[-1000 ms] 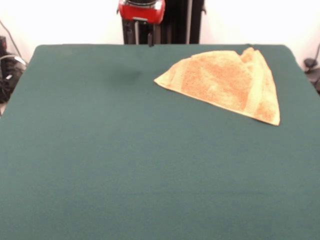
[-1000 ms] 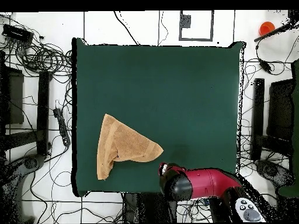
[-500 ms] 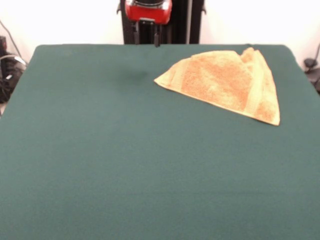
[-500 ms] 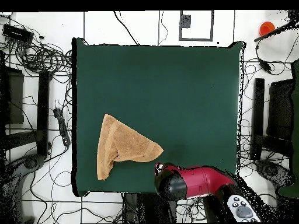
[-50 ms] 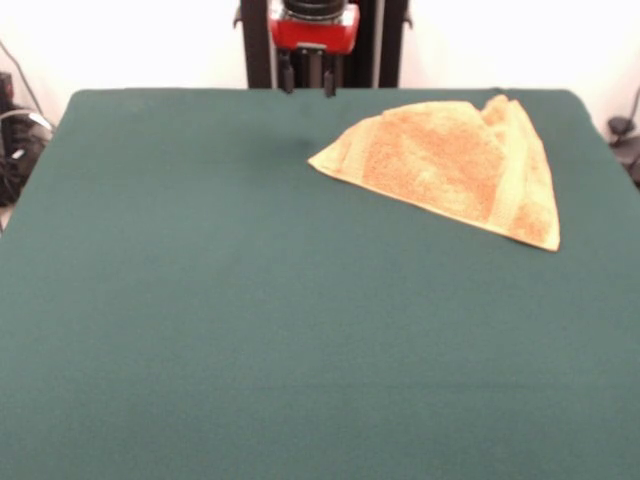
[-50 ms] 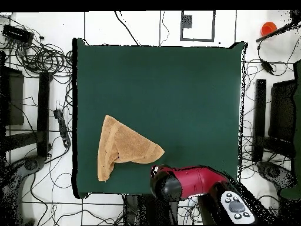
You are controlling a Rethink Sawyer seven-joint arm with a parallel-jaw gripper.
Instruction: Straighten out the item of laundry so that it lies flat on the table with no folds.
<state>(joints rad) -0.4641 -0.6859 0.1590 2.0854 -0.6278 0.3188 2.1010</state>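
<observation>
Shifted sideways since earlier, the pincer (image 5: 308,84) hangs with prongs apart, empty, just beside the towel (image 5: 455,166), which lies folded into a triangle near the surface's (image 5: 250,320) edge. No writing is readable.

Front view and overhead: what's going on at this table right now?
A red and black robot arm is working on a tan-orange towel lying on a green table. The towel is folded over into a rough triangle near one corner of the table, so it is not flat yet. The claw hangs open above the table's edge, beside the towel's pointed corner, touching nothing. No straightening has begun.
</observation>
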